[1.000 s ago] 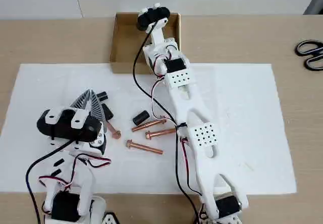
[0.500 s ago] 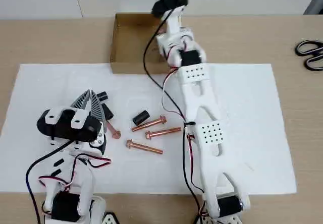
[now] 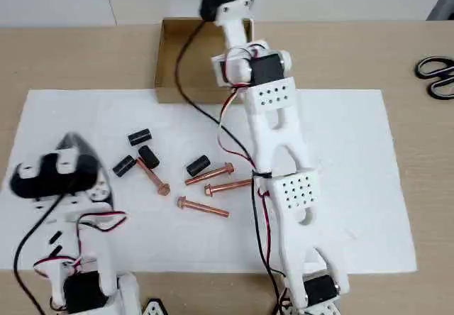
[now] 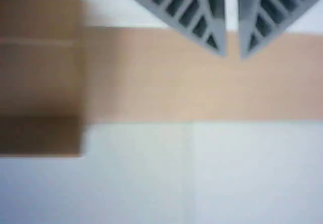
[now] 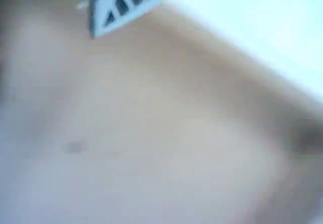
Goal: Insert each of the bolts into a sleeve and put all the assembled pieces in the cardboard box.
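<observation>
Nearest the arm bases, the left gripper (image 4: pixel 231 52) is hanging above the white paper sheet (image 3: pixel 340 145). Its fingers (image 4: pixel 202 17) are drawn almost together, with a thin slit between the tips, and are holding nothing.

Just off those fingertips, toward the right arm's side, three black sleeves are lying loose on the sheet. The nearest sleeve (image 3: pixel 124 165) is closest, and the second sleeve (image 3: pixel 140 137) is a little beyond it. The third sleeve (image 3: pixel 149 157) is touching the slanted bolt (image 3: pixel 154 179); whether that bolt is entering it cannot be told.

Farther from the fingers on the same side, the fourth sleeve (image 3: pixel 198 165) is lying just beside the upper bolt (image 3: pixel 209 174). The middle bolt (image 3: pixel 228 186) and the lowest bolt (image 3: pixel 202 207) are lying nearby, apart from any sleeve.

Well ahead of the left fingertips, past the sheet's far edge, the cardboard box (image 3: pixel 164 59) is standing on the wooden table (image 3: pixel 71 52). The right arm (image 3: pixel 277 130) is stretching across the sheet to the box's far rim. The right gripper (image 5: pixel 121 7) is hanging over a blurred brown surface, and whether it is gripping anything cannot be told.

Scissors (image 3: pixel 434 76) are lying at the table's far right edge.
</observation>
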Action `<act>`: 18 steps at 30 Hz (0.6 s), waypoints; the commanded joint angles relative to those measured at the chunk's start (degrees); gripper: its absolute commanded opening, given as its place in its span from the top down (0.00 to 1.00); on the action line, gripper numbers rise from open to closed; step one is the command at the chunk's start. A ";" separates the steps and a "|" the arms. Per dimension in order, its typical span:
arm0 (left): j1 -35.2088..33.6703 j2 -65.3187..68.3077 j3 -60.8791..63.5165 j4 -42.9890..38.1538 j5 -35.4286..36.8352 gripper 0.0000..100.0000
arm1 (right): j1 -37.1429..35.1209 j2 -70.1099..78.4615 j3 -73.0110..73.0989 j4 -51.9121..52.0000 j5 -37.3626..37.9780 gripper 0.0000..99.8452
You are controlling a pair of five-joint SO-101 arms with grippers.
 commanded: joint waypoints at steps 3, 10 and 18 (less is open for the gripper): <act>-11.52 -0.79 -0.57 3.96 0.00 0.99 | -6.73 -8.92 -2.46 4.62 -0.35 0.79; -22.59 -0.79 -0.40 4.31 0.09 0.99 | -15.34 -8.57 -2.37 6.02 -0.26 0.79; -35.16 -0.79 -0.31 9.85 0.09 0.99 | -21.41 -7.25 0.26 6.46 -0.26 0.80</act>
